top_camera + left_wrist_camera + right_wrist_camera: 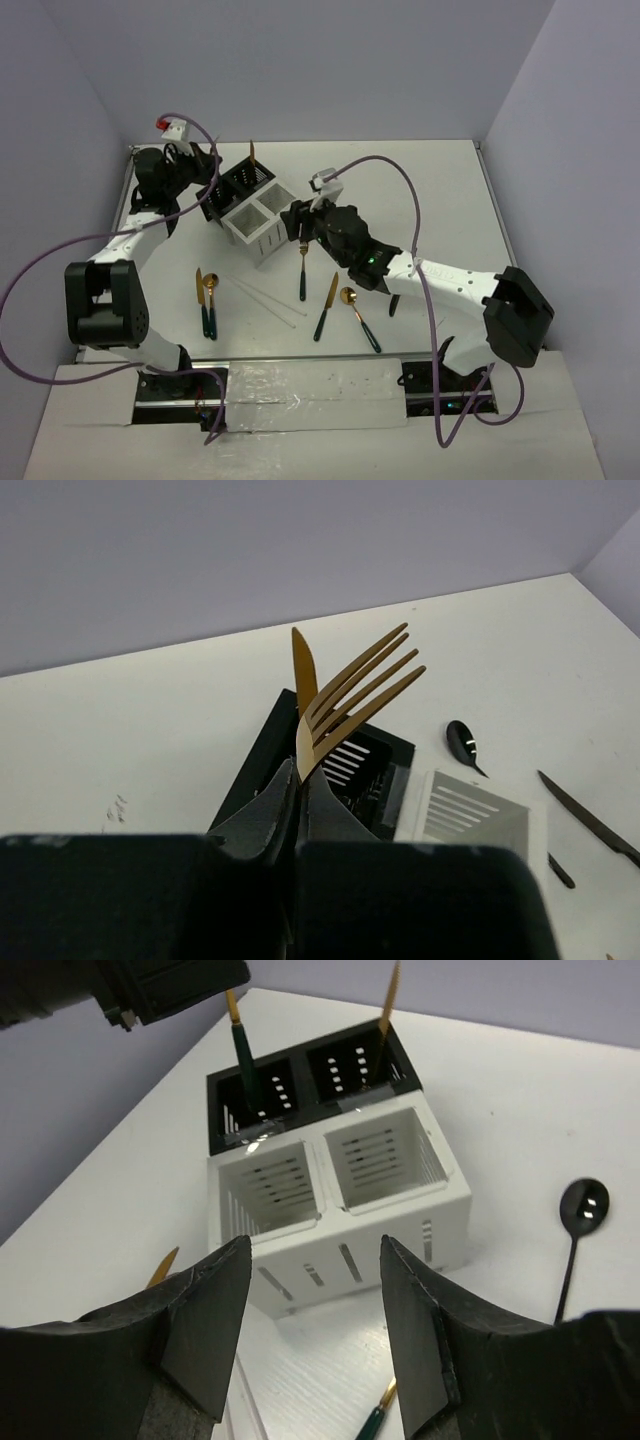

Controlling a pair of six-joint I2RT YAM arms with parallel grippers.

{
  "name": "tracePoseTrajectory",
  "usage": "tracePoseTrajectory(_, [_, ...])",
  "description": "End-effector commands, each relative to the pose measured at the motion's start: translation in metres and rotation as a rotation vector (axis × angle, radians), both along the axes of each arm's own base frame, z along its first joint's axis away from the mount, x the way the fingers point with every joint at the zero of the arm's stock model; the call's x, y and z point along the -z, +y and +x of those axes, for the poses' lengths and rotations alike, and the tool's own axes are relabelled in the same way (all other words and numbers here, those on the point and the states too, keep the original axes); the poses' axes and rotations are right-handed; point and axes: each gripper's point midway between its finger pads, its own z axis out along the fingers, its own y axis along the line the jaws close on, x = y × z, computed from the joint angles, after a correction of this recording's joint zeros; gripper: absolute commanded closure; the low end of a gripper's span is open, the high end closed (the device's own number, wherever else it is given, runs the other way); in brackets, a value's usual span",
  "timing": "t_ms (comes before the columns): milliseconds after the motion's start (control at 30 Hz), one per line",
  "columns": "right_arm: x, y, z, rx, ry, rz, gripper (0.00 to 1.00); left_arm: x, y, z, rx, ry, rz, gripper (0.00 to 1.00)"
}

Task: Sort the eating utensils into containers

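Note:
My left gripper [210,185] is shut on a gold-headed fork [355,695]. Its dark green handle [243,1055] points down into the left compartment of the black box [238,185]. A gold knife [303,670] stands in the black box's other compartment. The white box [262,228] stands against the black one with both compartments empty [345,1165]. My right gripper [312,1250] is open and empty, high above the table in front of the white box. On the table lie a gold spoon and a knife [206,300], two white chopsticks [268,296], a fork [302,270], a knife [326,305] and a spoon [358,318].
A black spoon [580,1220] lies to the right of the white box, and a black knife [590,820] lies beyond it. The right arm [420,270] stretches across the table's right half. Walls close in the table at the back and sides.

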Motion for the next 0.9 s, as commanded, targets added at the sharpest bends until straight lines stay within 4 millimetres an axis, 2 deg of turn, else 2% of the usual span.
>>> tracePoseTrajectory(0, [-0.013,-0.019,0.006,0.065,0.017,0.102,0.39,-0.025,-0.003,0.007,0.036,-0.163,-0.017,1.0])
tracePoseTrajectory(33, [-0.001,-0.023,0.007,0.082,0.07,0.1,0.4,-0.014,-0.001,0.007,0.026,-0.145,-0.012,1.0])
tracePoseTrajectory(100, [0.014,-0.025,0.007,0.106,0.129,0.082,0.41,-0.01,0.0,0.006,0.016,-0.156,-0.004,1.0])
tracePoseTrajectory(133, [0.029,-0.027,0.005,0.12,0.183,0.053,0.41,0.001,0.014,0.004,-0.011,-0.141,0.001,1.0])
tracePoseTrajectory(167, [0.036,-0.026,0.007,0.136,0.211,0.038,0.41,0.004,0.018,0.002,-0.017,-0.139,0.002,1.0])
tracePoseTrajectory(300, [0.072,-0.034,0.008,0.219,0.323,-0.031,0.41,0.031,0.021,-0.003,-0.023,-0.082,0.003,1.0])
tracePoseTrajectory(467, [0.091,-0.034,0.01,0.255,0.367,-0.071,0.44,0.039,0.025,-0.005,-0.026,-0.071,-0.039,0.92])
tracePoseTrajectory(600, [0.105,-0.036,0.007,0.265,0.403,-0.098,0.44,0.046,0.018,-0.007,0.013,-0.039,-0.083,0.84])
tracePoseTrajectory(733, [0.118,-0.034,0.005,0.283,0.441,-0.147,0.44,0.052,0.027,-0.004,-0.048,-0.022,-0.095,0.75])
tracePoseTrajectory(767, [0.122,-0.034,0.005,0.296,0.452,-0.156,0.44,0.048,0.029,-0.004,-0.059,-0.045,-0.098,0.73])
tracePoseTrajectory(800, [0.13,-0.037,0.002,0.309,0.477,-0.193,0.44,0.051,0.031,-0.007,-0.07,-0.045,-0.093,0.68])
tracePoseTrajectory(867, [0.142,-0.035,0.002,0.322,0.509,-0.227,0.44,0.046,0.035,-0.008,-0.097,-0.063,-0.088,0.66])
